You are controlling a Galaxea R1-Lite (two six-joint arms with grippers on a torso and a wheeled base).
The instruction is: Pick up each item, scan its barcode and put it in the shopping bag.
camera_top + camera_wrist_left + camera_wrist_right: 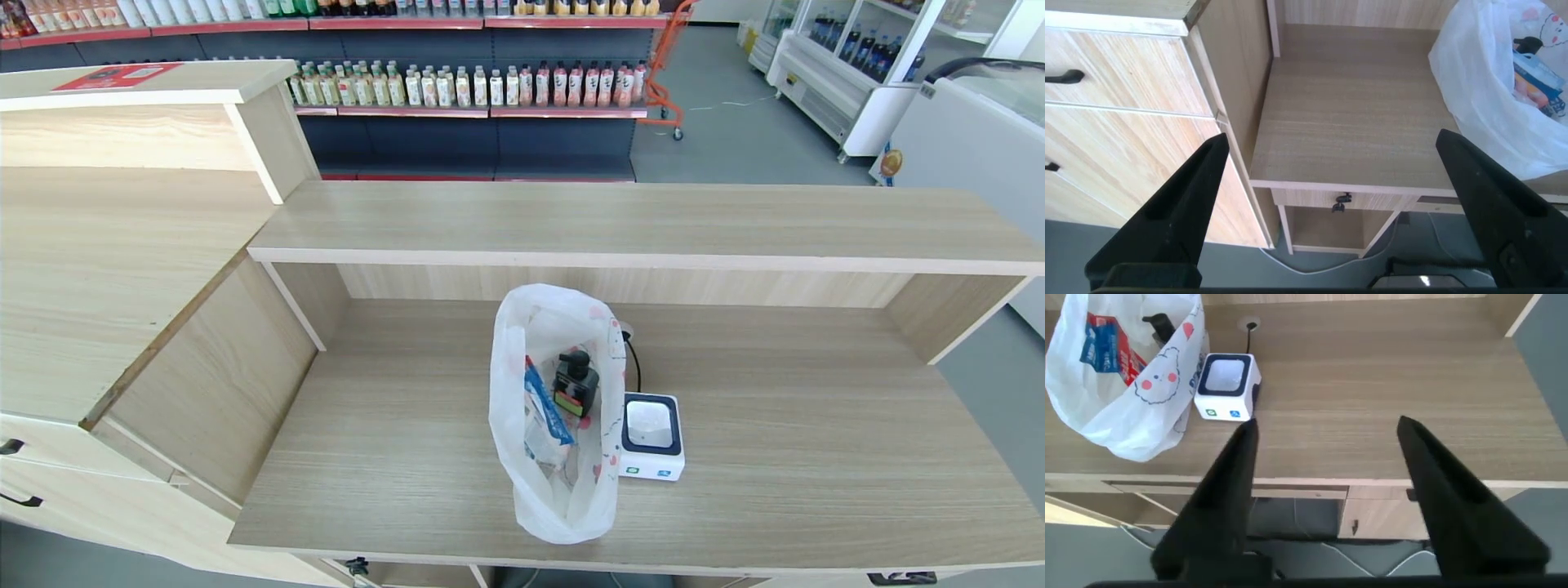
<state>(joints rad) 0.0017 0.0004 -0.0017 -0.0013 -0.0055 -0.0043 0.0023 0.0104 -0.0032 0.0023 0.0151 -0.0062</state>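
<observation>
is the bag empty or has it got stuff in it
Not empty: the open bag holds a dark pump bottle and a blue-and-white packet.

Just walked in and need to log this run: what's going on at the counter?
Nothing is being handled right now. The left claw and right claw are both open and hold nothing, off the front edge of the counter. The shopping bag stands on it with a dark pump bottle and a blue packet inside. The scanner sits right beside the bag.
</observation>
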